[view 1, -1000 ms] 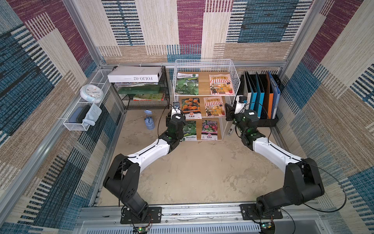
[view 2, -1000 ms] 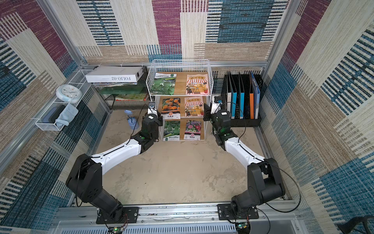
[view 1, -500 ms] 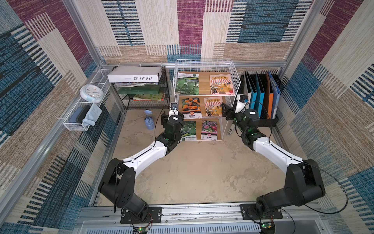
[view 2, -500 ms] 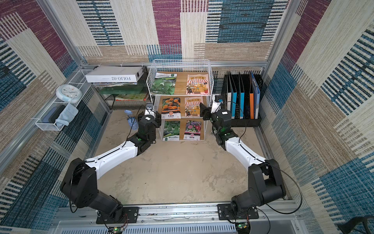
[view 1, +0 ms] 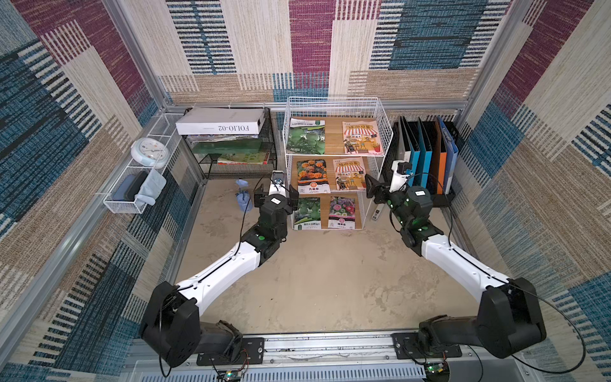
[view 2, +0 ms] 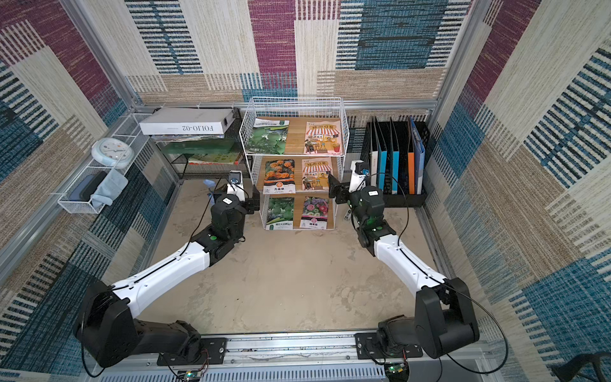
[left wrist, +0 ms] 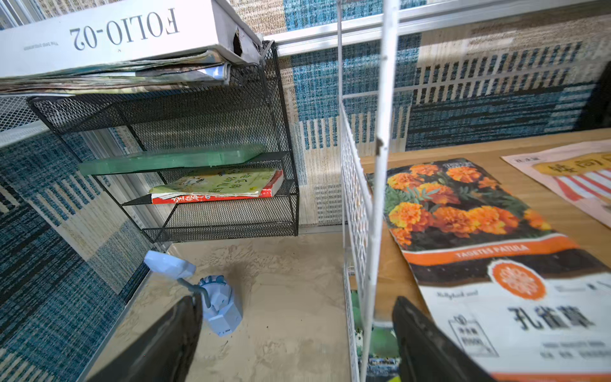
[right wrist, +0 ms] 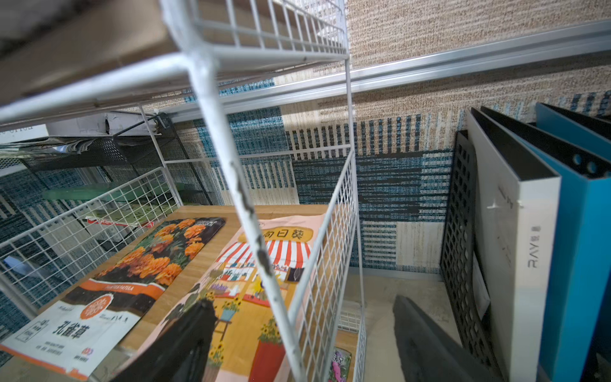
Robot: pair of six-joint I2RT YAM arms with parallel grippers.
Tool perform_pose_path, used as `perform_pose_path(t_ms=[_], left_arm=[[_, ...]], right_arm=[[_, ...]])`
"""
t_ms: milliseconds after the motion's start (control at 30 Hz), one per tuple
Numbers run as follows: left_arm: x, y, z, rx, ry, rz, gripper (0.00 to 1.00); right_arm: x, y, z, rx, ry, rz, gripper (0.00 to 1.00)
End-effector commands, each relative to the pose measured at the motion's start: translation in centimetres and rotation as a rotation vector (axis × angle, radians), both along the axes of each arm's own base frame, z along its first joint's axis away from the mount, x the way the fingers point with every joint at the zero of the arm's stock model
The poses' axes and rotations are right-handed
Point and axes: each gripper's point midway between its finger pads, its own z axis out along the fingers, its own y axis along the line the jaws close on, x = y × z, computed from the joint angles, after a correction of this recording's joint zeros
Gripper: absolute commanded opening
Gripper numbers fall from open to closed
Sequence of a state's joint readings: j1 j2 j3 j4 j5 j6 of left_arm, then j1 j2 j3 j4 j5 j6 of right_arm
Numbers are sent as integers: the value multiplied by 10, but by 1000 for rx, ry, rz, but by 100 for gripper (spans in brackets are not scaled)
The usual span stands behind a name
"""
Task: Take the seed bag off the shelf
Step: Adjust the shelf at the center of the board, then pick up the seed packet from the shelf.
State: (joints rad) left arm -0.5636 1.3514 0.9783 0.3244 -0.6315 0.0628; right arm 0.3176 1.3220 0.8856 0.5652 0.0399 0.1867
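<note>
The shelf (view 1: pixel 333 132) stands at the back wall with seed bags lying flat on all three wooden tiers, two to a tier — none is off it. On the middle tier the marigold bag (left wrist: pixel 463 211) reads "TAGETES PATULA" on an orange band and "孔雀草" below. Beside it, the sunflower bag (right wrist: pixel 284 251) reads "向日葵". The left gripper (left wrist: pixel 297 302) is spread wide and holds nothing. Its fingers sit either side of the shelf's front corner post, one at the marigold bag's edge; whether it touches I cannot tell. The right gripper (right wrist: pixel 303 301) is likewise released — its fingers straddle the opposite front post, one over the sunflower bag. The white box (view 1: pixel 220 122) on the black rack (view 1: pixel 238 168) says "FOLIO-02", and a white binder (right wrist: pixel 522 248) says "RAY".
</note>
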Motion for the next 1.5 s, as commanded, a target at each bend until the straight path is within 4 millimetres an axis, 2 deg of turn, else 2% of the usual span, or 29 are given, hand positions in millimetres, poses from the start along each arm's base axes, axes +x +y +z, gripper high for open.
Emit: perform_pose_path(t_ms=[0, 200, 300, 433, 533, 633, 833, 967, 1100, 1167, 1467], left_arm=[[-15, 1, 0, 11, 10, -49, 99], [-58, 16, 7, -2, 29, -114, 100], [-81, 18, 6, -19, 90, -176, 100], [-108, 19, 1, -111, 173, -240, 100], [-122, 18, -1, -164, 202, -275, 99], [-132, 19, 4, -197, 214, -301, 100], [-142, 14, 8, -217, 237, -350, 100], [-145, 2, 6, -224, 260, -412, 100], [-143, -4, 7, -252, 256, -434, 100], [-142, -6, 8, -267, 247, -438, 100], [-137, -16, 5, -292, 276, -461, 100]], right_arm=[[-18, 2, 4, -38, -19, 37, 89], [-72, 12, 4, -169, 10, 150, 87], [-102, 18, 13, -267, 23, 195, 86], [-133, 29, 43, -385, -1, 245, 84], [-143, 37, 71, -466, -40, 258, 82], [-138, 46, 95, -566, -70, 246, 82], [-104, 68, 128, -821, -118, 173, 81], [-89, 69, 153, -986, -199, 93, 80], [-83, 65, 179, -1083, -288, 12, 78], [-80, 66, 182, -1125, -301, 6, 77], [-64, 89, 154, -1288, -249, 139, 78]])
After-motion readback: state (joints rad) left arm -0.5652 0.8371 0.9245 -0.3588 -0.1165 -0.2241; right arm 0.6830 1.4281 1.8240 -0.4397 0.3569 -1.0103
